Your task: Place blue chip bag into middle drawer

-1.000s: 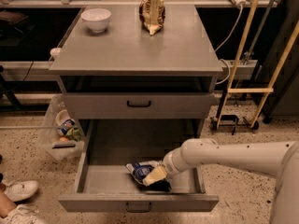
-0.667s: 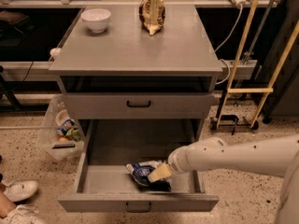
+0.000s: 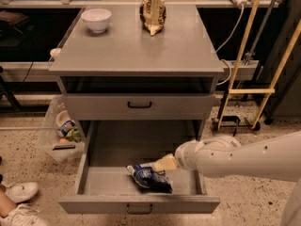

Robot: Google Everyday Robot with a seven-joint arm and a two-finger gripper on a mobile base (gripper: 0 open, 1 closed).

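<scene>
The blue chip bag (image 3: 150, 177) lies flat on the floor of the middle drawer (image 3: 106, 180), right of its middle and near the front wall. The drawer is pulled wide open, with its small dark handle at the front. My gripper (image 3: 162, 164) is inside the drawer, just above and behind the bag's right end, with its tan tip at the bag's upper edge. My white arm reaches in from the right.
The upper drawer front (image 3: 139, 105) is closed above. A white bowl (image 3: 96, 19) and a brown-and-tan bag (image 3: 152, 13) stand on the cabinet top. A clear bin (image 3: 61, 138) with items and a person's shoes (image 3: 19, 194) are at left. A yellow frame (image 3: 254, 60) stands at right.
My gripper has lifted up and back off the bag. The bag stays lying on the drawer floor in about the same place.
</scene>
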